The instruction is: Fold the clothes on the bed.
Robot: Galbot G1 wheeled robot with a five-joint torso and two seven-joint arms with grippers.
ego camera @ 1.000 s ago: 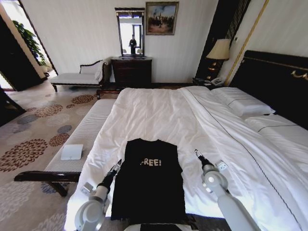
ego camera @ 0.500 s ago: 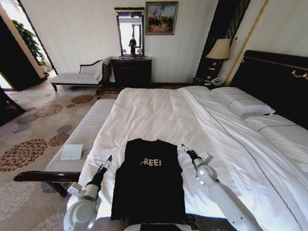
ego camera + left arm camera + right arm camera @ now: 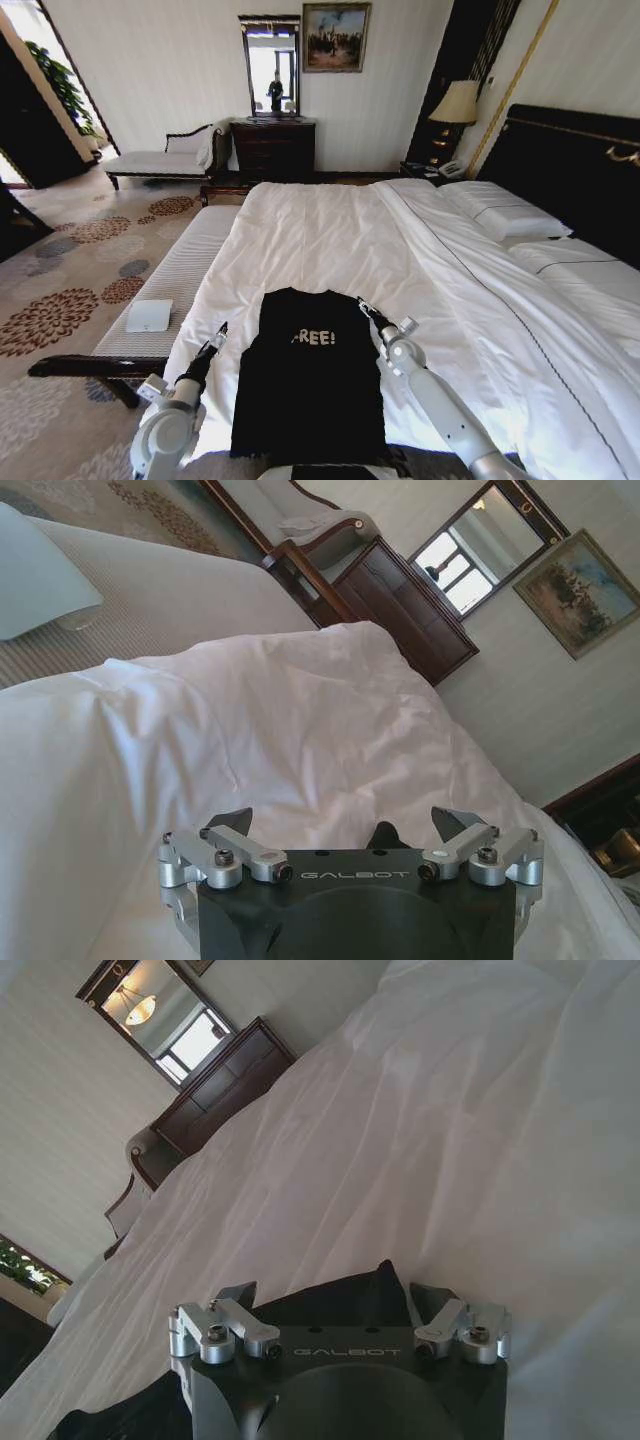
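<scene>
One black soft-fabric T-shirt (image 3: 312,375) lies lengthwise on the white bed (image 3: 330,235), collar far; my left claw (image 3: 219,331) and right claw (image 3: 364,305) flank it, open, empty.

Grey-striped padded bench (image 3: 178,283) runs along foot of bedding, dark wooden legs, white flat object (image 3: 149,316) lying on its near part. Patterned carpet (image 3: 70,270) with brown floral medallions to left. Dark wooden dresser (image 3: 273,148) against far wall, mirror (image 3: 271,66) above it, framed painting (image 3: 336,37) beside mirror. Chaise (image 3: 165,160) with pale cushion left of dresser. Table lamp (image 3: 456,105) with cream shade on nightstand, telephone (image 3: 450,169) beside it.
</scene>
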